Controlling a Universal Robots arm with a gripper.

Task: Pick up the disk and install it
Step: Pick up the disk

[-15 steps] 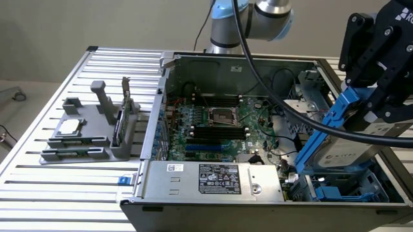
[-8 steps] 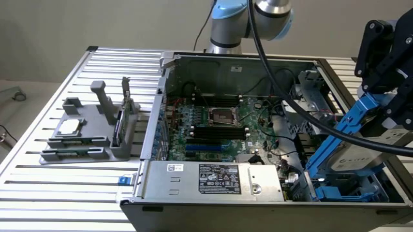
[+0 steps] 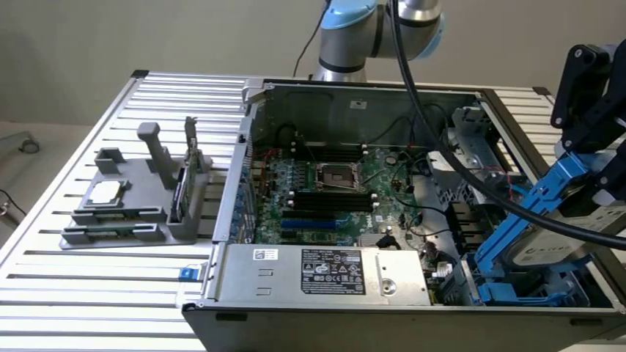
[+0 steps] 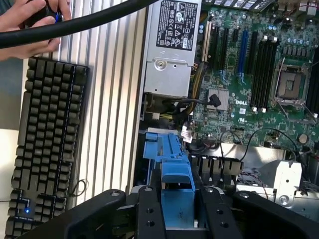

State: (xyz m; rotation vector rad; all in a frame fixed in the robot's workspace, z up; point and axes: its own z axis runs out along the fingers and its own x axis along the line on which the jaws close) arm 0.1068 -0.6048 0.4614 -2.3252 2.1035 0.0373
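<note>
With the black two-finger tool clenched on the blue plastic carrier of the silver-grey rectangular disk, tilted over the blue-railed drive bay, we should square it to the rails, clear of the green motherboard beyond.

**Disk held tilted over the drive bay**

A silver-grey drive with a pale printed label, framed by a blue carrier bracket. In the exterior view it sits at about four o'clock of the open case. It is slanted, upper end toward one o'clock, and clamped between the pincer fingers.
</note>
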